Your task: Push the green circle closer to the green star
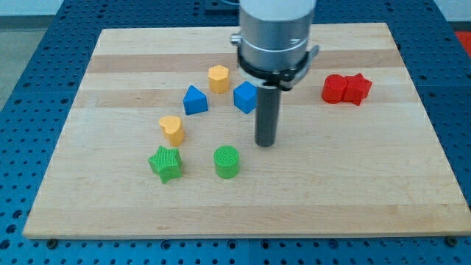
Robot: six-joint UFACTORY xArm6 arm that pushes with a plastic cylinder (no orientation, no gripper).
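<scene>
The green circle (227, 162) stands on the wooden board (353, 184), below the middle. The green star (165, 163) lies to its left, with a gap of about one block's width between them. My tip (265, 143) is on the board just above and to the right of the green circle, a short way from it and not touching it. The rod rises from there to the arm's silver body at the view's top.
A yellow block (171, 129) sits just above the green star. A blue triangle-like block (195, 100), a yellow hexagon (218, 78) and a blue cube (245, 96) arc above. Two red blocks (346, 89) touch at the upper right.
</scene>
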